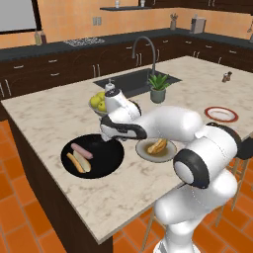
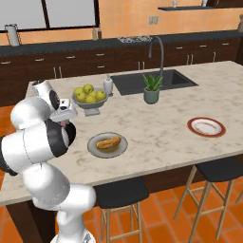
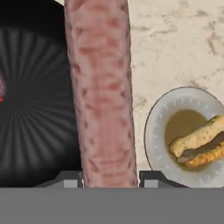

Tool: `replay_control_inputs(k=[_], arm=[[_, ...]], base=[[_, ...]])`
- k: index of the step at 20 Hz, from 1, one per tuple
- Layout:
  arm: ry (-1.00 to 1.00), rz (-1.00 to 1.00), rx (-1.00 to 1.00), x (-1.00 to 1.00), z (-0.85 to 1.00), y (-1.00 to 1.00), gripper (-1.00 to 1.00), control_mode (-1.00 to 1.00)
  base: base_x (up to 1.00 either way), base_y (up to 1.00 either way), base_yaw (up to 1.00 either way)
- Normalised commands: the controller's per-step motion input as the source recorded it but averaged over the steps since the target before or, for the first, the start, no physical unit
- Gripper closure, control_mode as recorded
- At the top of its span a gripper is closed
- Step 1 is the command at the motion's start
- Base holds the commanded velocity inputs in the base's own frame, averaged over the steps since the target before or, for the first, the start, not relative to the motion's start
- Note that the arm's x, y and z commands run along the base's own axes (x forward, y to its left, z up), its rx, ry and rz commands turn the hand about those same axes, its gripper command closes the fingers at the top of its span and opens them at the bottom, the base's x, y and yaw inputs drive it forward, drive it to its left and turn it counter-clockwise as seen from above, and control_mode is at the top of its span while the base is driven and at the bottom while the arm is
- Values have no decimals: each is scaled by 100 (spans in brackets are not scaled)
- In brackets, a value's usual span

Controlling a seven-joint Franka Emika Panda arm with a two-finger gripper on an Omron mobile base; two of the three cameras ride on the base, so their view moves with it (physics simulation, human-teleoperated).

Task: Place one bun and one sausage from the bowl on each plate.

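The claw (image 3: 109, 178) is clamped on one sausage (image 3: 103, 92), lifted above the right edge of the black bowl (image 1: 99, 160). One bun (image 1: 157, 146) lies on the grey-rimmed plate (image 1: 143, 152) just right of the bowl, on the counter (image 1: 49, 116).

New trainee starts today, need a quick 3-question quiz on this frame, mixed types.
1. True or false: the claw is shut on a sausage.
2. What already lies on the grey-rimmed plate? A) a bun B) fruit C) nothing
3. What is on the red-rimmed plate?

Key: 1 true. 2 A, one bun. 3 Nothing yet. In the black bowl, one bun and one sausage lie.
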Motion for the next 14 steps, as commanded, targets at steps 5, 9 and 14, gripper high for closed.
replay_control_inputs(k=[5,9,14], arm=[[1,-63,18,-21,4,-93,100,-100],[9,-77,15,-1,0,-86,100,-100],[12,-77,9,19,-18,-64,100,-100]], base=[[0,0,0],[0,0,0],[0,0,0]])
